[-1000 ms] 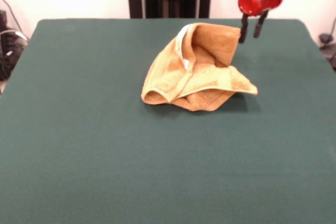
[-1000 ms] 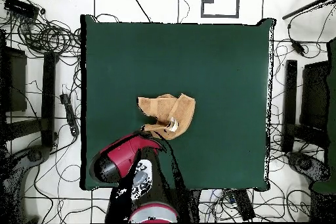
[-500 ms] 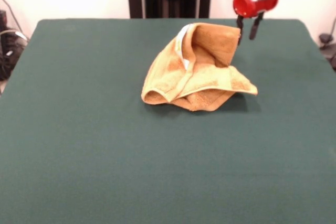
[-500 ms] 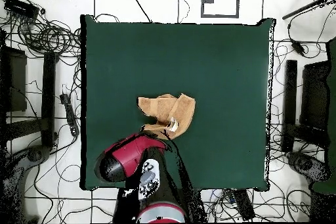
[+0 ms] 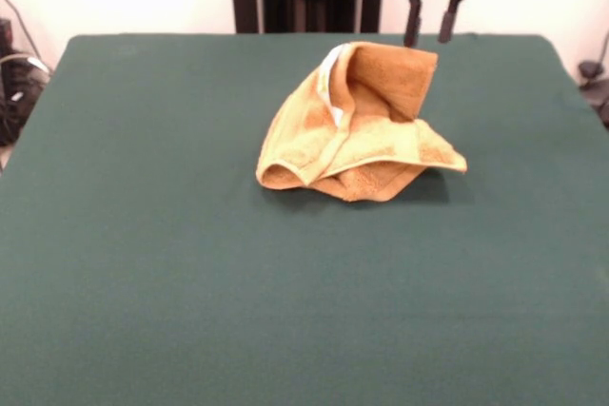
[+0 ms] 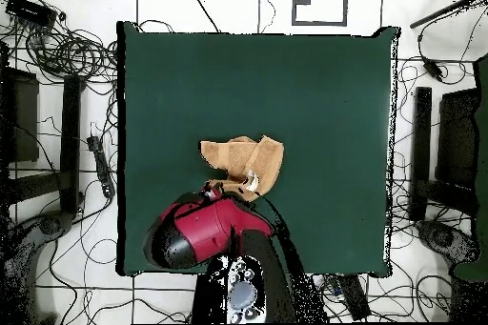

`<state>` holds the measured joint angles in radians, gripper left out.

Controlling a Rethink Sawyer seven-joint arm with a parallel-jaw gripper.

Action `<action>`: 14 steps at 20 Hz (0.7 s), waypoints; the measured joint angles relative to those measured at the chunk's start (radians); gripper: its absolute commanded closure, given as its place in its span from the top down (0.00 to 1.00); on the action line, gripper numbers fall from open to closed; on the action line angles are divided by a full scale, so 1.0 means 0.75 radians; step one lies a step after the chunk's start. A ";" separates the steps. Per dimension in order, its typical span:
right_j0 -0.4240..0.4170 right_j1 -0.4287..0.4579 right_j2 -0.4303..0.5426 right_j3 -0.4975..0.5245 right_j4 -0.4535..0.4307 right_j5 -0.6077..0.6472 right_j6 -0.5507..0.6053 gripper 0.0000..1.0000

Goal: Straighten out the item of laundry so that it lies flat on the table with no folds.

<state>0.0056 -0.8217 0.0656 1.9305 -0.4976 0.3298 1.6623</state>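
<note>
The crumpled orange-tan terry towel (image 5: 354, 125) sits bunched near the middle of the dark green cloth-covered table (image 5: 143, 263), one fold standing up with a white label showing. The red-and-black hand (image 5: 430, 22) hangs just above that raised fold's far corner, its two dark fingers (image 5: 413, 18) parted and gripping nothing, clear of the cloth.

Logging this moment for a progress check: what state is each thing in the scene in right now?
towel: crumpled in a heap, folded over itself, one flap standing up, white label showing; not flat.
gripper: open, empty, raised above the towel's upright flap, not touching it.
table: dark green cloth, towel lying near its middle.
</note>
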 measured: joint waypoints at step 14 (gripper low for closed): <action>-0.002 -0.094 0.040 0.004 0.014 0.048 0.000 1.00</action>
<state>0.0038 -0.8921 0.0960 1.9332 -0.4870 0.3656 1.6623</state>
